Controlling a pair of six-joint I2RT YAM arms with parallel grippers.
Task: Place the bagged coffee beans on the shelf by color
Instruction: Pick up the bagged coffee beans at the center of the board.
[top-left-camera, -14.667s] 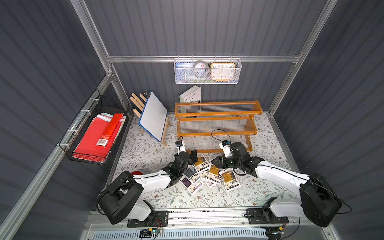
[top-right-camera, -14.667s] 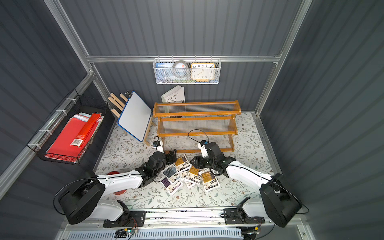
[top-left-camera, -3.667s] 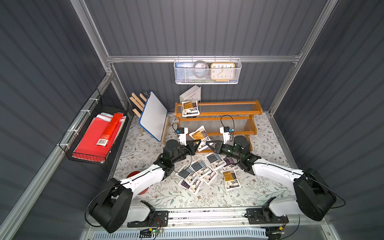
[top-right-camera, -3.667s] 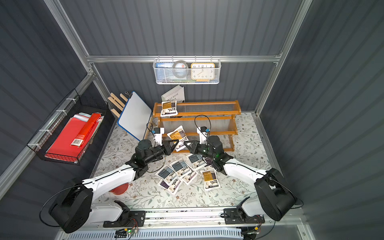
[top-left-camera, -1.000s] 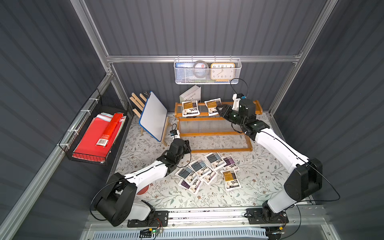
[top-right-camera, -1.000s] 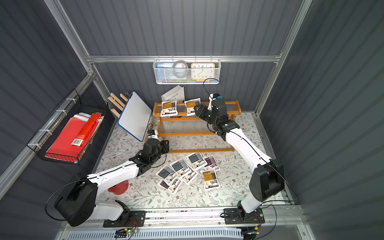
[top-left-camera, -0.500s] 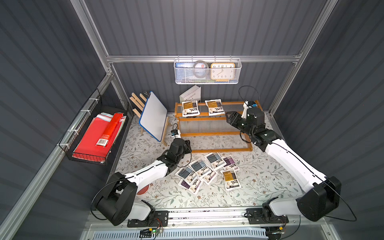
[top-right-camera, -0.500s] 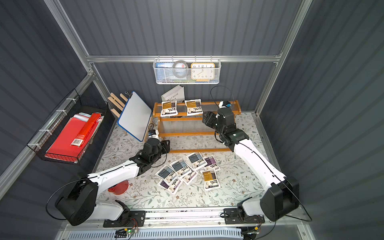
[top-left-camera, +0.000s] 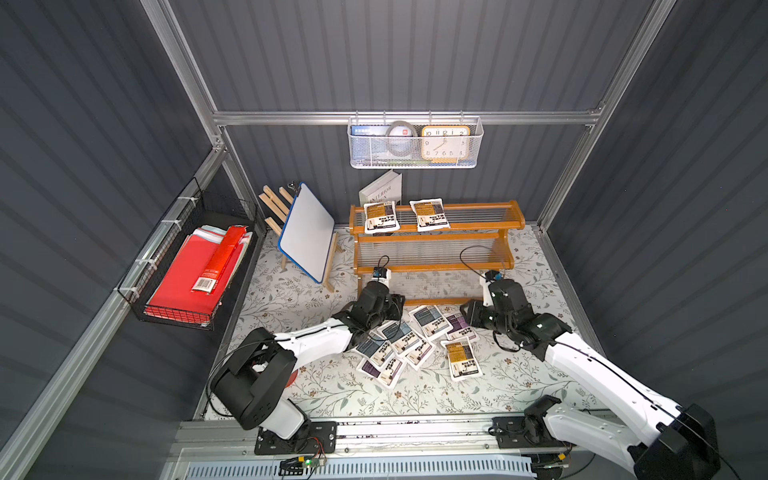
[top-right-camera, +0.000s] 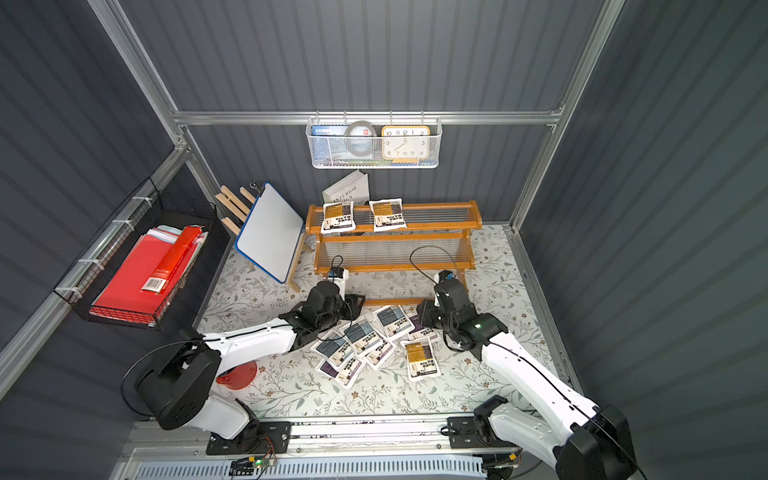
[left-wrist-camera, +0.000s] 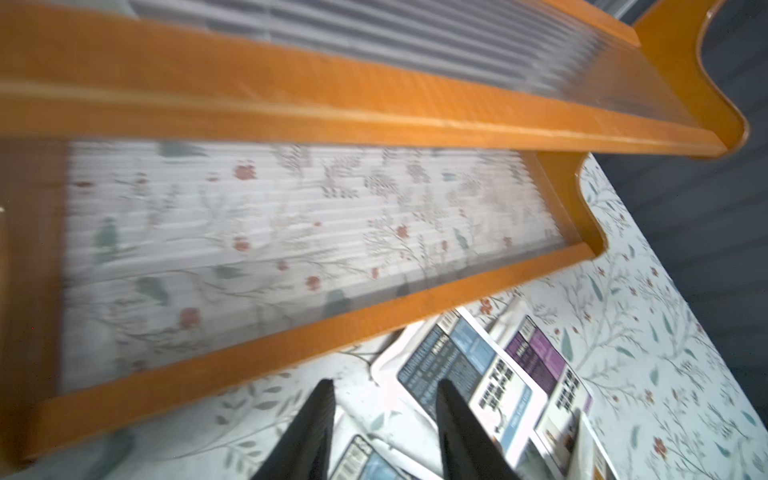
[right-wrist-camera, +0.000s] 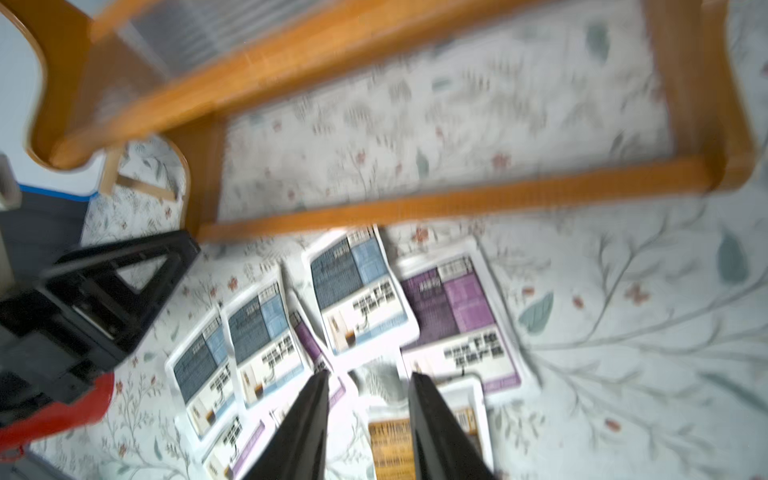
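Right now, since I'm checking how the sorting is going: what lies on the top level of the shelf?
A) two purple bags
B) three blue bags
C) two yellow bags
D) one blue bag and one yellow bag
C: two yellow bags lie side by side on the top level of the shelf, toward its end nearest the whiteboard.

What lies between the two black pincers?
A flat white pouch with a blue-grey label and a purple-labelled one beside it, in both top views.
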